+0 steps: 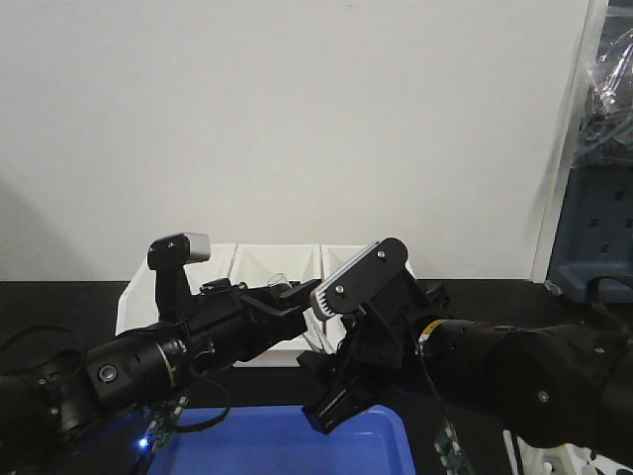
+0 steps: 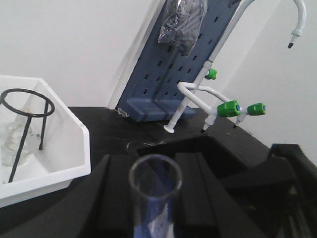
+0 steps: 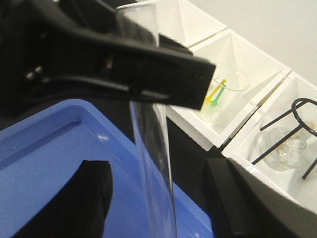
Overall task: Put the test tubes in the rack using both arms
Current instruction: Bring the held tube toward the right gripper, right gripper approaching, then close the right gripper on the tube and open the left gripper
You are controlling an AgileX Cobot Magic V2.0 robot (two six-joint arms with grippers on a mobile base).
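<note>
Your left claw (image 2: 154, 201) gripped the glass tube (image 3: 152, 163). Your right claw (image 3: 158, 203) stood open around it, above the blue tray (image 3: 44, 163).

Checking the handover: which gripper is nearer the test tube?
Left. The left gripper clamps the test tube near its top; the right gripper is open around its lower part, not touching.

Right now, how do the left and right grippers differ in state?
The left gripper is shut on the test tube; the right gripper is open, jaws apart either side of it. The left grips near the tube's top; the right flanks its lower end. Both are black.
</note>
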